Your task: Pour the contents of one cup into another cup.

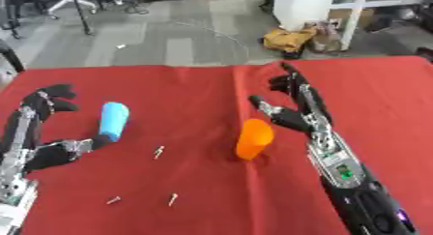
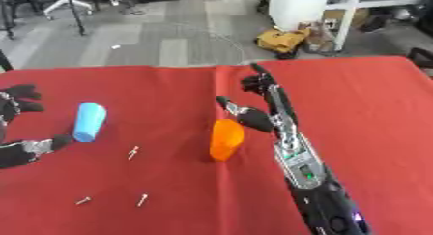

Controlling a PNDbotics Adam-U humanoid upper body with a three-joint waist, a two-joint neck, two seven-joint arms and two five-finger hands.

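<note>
The right hand (image 1: 296,108) is out mid-scene, forearm running in from the near right corner, fingers bent and tips turned to the left, thumb spread out to the left. Over at the left edge the left hand (image 1: 42,127) sits open too, fingers lightly bent at the far end, thumb reaching right.

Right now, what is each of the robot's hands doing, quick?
Left hand: open, fingers spread beside the blue cup, holding nothing.
Right hand: open, fingers bent, next to the orange cup, holding nothing.
</note>
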